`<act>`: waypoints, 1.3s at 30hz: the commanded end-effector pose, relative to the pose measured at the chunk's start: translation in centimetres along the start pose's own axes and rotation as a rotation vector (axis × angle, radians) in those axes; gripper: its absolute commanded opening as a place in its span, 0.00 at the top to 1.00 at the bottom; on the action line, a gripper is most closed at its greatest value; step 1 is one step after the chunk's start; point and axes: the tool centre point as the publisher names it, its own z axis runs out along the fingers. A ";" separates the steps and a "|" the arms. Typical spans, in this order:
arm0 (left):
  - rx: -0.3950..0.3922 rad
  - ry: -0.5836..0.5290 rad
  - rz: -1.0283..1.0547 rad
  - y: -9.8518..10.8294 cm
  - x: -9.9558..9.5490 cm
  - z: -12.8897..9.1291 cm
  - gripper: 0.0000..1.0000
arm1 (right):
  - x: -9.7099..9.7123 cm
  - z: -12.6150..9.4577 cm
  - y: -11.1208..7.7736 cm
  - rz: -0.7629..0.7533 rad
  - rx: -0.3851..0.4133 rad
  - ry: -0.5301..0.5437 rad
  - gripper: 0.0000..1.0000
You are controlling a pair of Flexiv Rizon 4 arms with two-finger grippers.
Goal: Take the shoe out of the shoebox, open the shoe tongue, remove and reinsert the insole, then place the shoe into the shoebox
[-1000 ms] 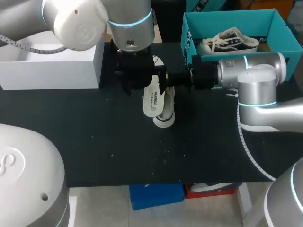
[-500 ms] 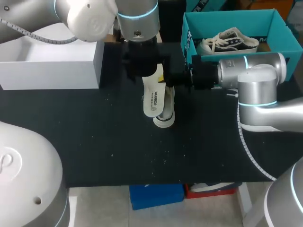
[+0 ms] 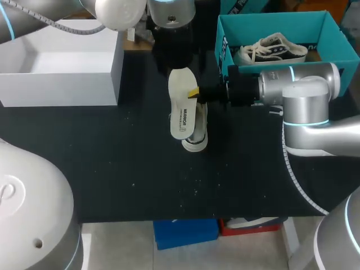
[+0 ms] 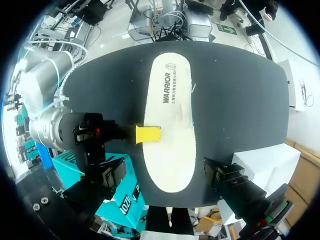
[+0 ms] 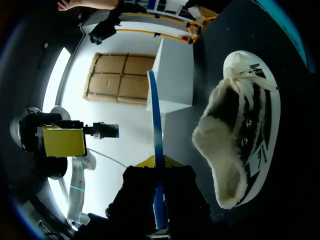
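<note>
A cream insole [image 3: 181, 107] hangs level above the black-and-white shoe [image 3: 196, 138] at mid-table. My right gripper [image 3: 194, 93] is shut on its edge, coming in from the right. In the right wrist view the insole [image 5: 156, 135] shows edge-on as a thin blue line between the gripper's [image 5: 157, 167] fingers, with the shoe [image 5: 240, 145] beside and below it. My left gripper [image 3: 175, 59] hangs open above the insole's far end. From the left wrist the insole [image 4: 170, 145] fills the space under its spread fingers [image 4: 232, 182] and hides the shoe.
A teal shoebox [image 3: 270, 19] at the back right holds a second shoe [image 3: 271, 49]. An open white box [image 3: 62, 84] stands at the back left. The table's near half is bare black mat [image 3: 140, 180].
My left arm has drawn back toward the table's far edge, uncovering the insole. The right arm, the insole and the shoe have stayed put.
</note>
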 end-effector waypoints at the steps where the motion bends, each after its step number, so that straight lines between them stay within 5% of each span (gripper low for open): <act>1: 0.010 0.004 -0.010 1.5 -0.2 0.4 0.00 | 0.0 0.1 -0.1 0.000 -0.004 -0.002 1.00; 21: 0.004 0.007 -0.067 5.5 0.8 0.6 0.00 | 0.0 0.1 -0.1 0.000 -0.004 -0.002 1.00; 27: 0.006 -0.008 -0.056 3.9 1.5 0.2 0.00 | 0.0 0.1 -0.1 0.000 -0.004 -0.002 1.00; 39: 0.046 -0.017 -0.017 -3.5 3.2 -0.1 0.00 | 0.0 0.1 -0.1 0.000 -0.004 -0.002 1.00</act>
